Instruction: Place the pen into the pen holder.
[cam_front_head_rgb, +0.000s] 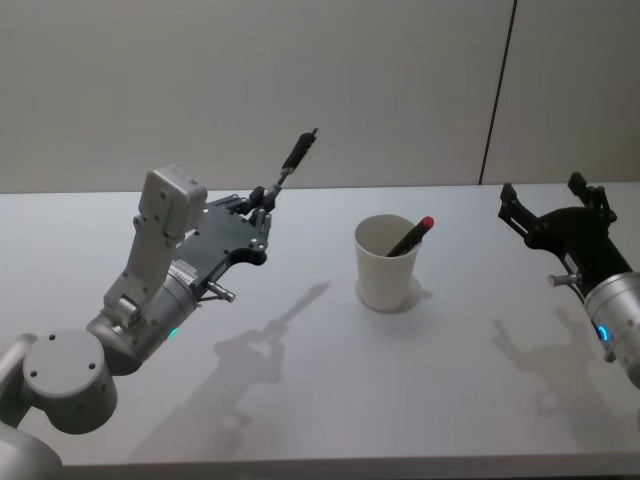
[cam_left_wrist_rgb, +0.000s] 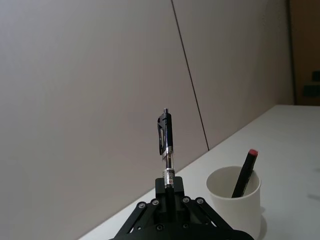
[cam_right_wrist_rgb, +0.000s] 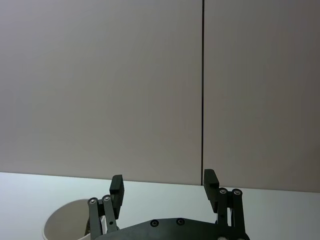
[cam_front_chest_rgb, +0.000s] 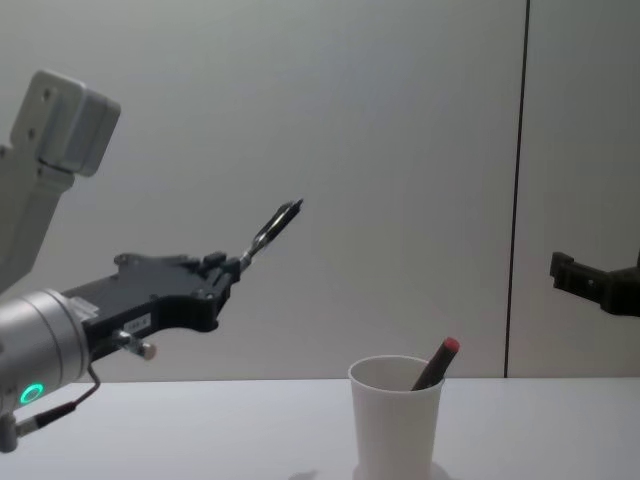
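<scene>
White paper cup with a rolled rim, the pen holder (cam_front_head_rgb: 387, 265) stands upright near the middle of the counter (cam_front_head_rgb: 300, 400), and a dark second pen (cam_front_head_rgb: 412, 237) with a red end already leans inside it against the far right of the rim. The left end effector (cam_front_head_rgb: 265, 195) hangs well above the counter, to the left of the holder and apart from it, its fingers closed on the lower end of the pen (cam_front_head_rgb: 293, 158). The clip end juts up and away toward the wall, tilted slightly to the holder's side. The right end effector (cam_front_head_rgb: 543, 190) sits idle at the right of the counter, fingers spread and holding nothing. The step in hand looks like carrying the pen over to the holder, with the insertion itself not yet begun. To do it well, the wrist probably has to turn so the free clip end points down, since the pen is gripped at the other end. That end should be brought over the open left part of the mouth, away from the second pen. The holder looks light and is shorter than a pen, so a nudge on its rim could tip it. A steep, centred descent with release only once the end is well inside seems safest.
</scene>
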